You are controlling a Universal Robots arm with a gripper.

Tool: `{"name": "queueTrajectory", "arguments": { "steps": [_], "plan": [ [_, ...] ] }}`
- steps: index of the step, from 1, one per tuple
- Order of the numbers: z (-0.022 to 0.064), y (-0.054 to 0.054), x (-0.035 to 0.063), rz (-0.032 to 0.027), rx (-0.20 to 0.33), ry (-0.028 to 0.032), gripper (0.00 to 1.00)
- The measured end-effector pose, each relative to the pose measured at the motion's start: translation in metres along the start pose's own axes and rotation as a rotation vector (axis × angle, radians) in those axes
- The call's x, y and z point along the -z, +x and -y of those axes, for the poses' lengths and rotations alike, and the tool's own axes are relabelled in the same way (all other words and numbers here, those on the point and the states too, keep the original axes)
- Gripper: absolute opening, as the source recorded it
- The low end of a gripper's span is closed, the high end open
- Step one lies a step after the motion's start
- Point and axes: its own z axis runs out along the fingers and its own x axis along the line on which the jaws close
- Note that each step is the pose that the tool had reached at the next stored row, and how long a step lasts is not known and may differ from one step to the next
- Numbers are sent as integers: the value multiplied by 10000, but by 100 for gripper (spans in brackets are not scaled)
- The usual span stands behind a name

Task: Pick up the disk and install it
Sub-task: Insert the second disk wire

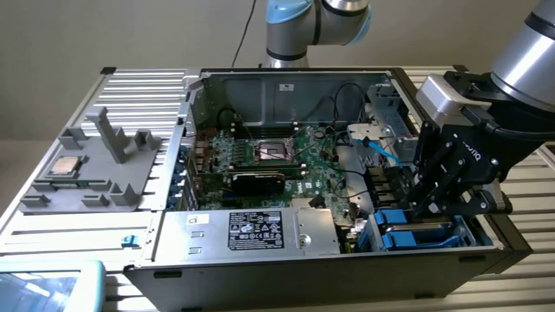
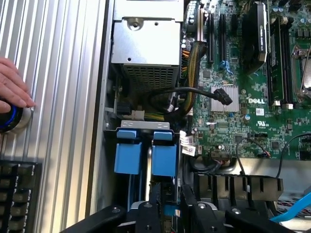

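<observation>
The open black computer case (image 1: 329, 266) is the landmark here. In its front corner, on the exterior view's right, sits the disk (image 2: 148, 158), a flat grey metal drive with blue plastic rails, standing on edge down in its bay. The black robot gripper (image 1: 442, 205) hangs just above that corner. Its dark fingers (image 2: 156, 204) are right at the blue rails, but I cannot tell if they are open or pinching the disk.

The disk looks hard, stiff and a bit heavy, and it would not like a bump. The blue rails look like the best place to hold.

Inside the case, black cables (image 2: 187, 97) and a light blue cable (image 1: 381, 151) loop close by. A grey metal box with a black label (image 1: 260, 231) sits beside the bay. Outside the case, a person's hand (image 2: 13, 87) rests on a round blue button (image 2: 8, 119)
</observation>
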Motion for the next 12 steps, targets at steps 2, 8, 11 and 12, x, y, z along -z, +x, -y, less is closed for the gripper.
{"name": "queueTrajectory", "arguments": {
  "steps": [2, 8, 11, 12],
  "plan": [
    [-16, 1, 87, -4, -2, 0, 30],
    [-54, -12, 317, -30, -7, 7, 30],
    [-52, -26, 355, -37, -8, 27, 30],
    [-43, -27, 360, -38, -9, 28, 30]
  ]
}}
